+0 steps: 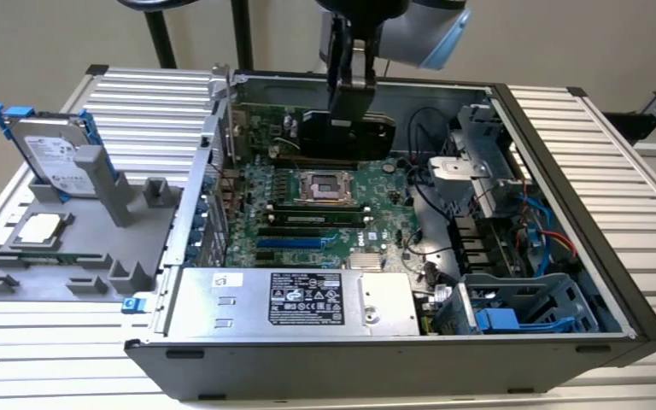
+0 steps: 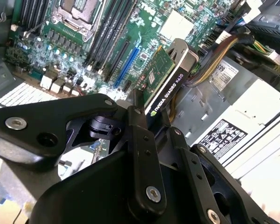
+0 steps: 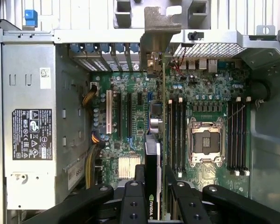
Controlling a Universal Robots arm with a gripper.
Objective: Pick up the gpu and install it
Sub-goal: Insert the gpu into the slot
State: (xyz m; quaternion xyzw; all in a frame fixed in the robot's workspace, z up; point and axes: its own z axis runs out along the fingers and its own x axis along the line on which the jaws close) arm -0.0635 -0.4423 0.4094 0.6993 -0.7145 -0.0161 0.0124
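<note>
Your gpu [image 2: 159, 77] is off the table [image 1: 601, 171] and in the pincer [image 2: 151, 119], whose two fingers press on its flat faces, one green and one black, so the card hangs on edge with one long edge turned down toward the motherboard [image 2: 84, 42]. That grip makes sense to me: a card enters its slot edge-first, and holding it by the faces leaves the lower edge free. In the first wrist view you look straight along the card. It runs as a thin line across the motherboard, between the expansion slots [image 3: 129, 112] and the memory slots [image 3: 176, 135] that flank the processor socket [image 3: 205, 140]. Its metal bracket [image 3: 155, 32] sits at the motherboard's edge by the back wall [image 3: 214, 39] of the case [image 1: 362, 367], which is where a bracket has to end up. In the second wrist view some board shows past the card's lower edge, so I judge it held above the motherboard and not yet seated, though you cannot tell how close it is. The power supply [image 1: 294, 299] lies just beside the motherboard, across the expansion slots from the socket and apart from the card. The hard drive [image 1: 55, 158] stands on its grey fixture [image 1: 78, 256] outside the case, well apart from the motherboard.
</note>
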